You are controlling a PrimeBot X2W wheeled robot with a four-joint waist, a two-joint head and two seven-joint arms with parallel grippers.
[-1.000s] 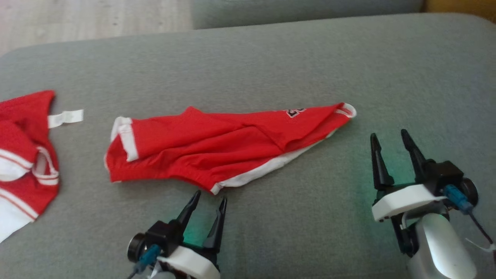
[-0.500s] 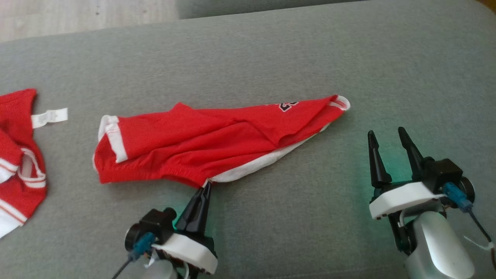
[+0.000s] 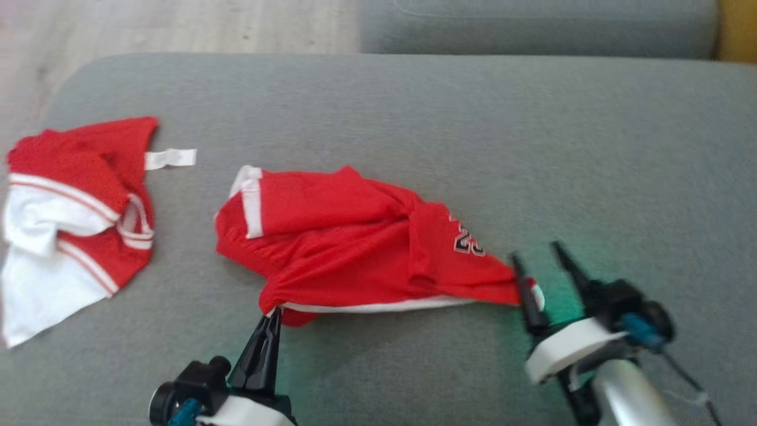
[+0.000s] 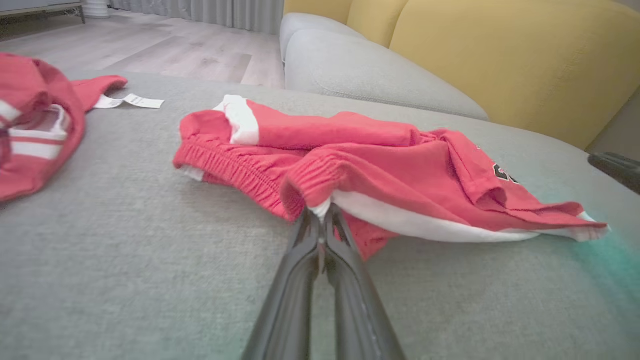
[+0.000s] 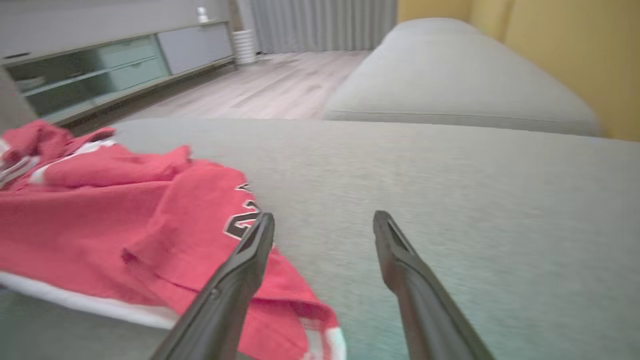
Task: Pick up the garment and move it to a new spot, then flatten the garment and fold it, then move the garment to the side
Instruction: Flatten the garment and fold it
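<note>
— What's my surface here?
— I see a grey sofa cushion [image 3: 414, 100], its far-left corner rounded.
— And on it?
— Red shorts [image 3: 355, 248] with a black number, crumpled mid-cushion. Apart from them, a red-and-white jersey [image 3: 77, 171] is bunched near the left edge, its white tag [image 3: 170, 158] lying flat.

garment [image 3: 355, 248]: matt mesh cloth | sofa [image 3: 414, 118]: rough gry weave | floor [image 3: 177, 23]: smooth wood

Mid-frame garment [image 3: 355, 236]: red mesh, white trim, black white-edged number. Left-edge top [image 3: 77, 171]: red, white panels, red stripes, white tag [image 3: 170, 158]. Cushion [image 3: 532, 148] grey. Backrest [image 4: 500, 60] yellow.
</note>
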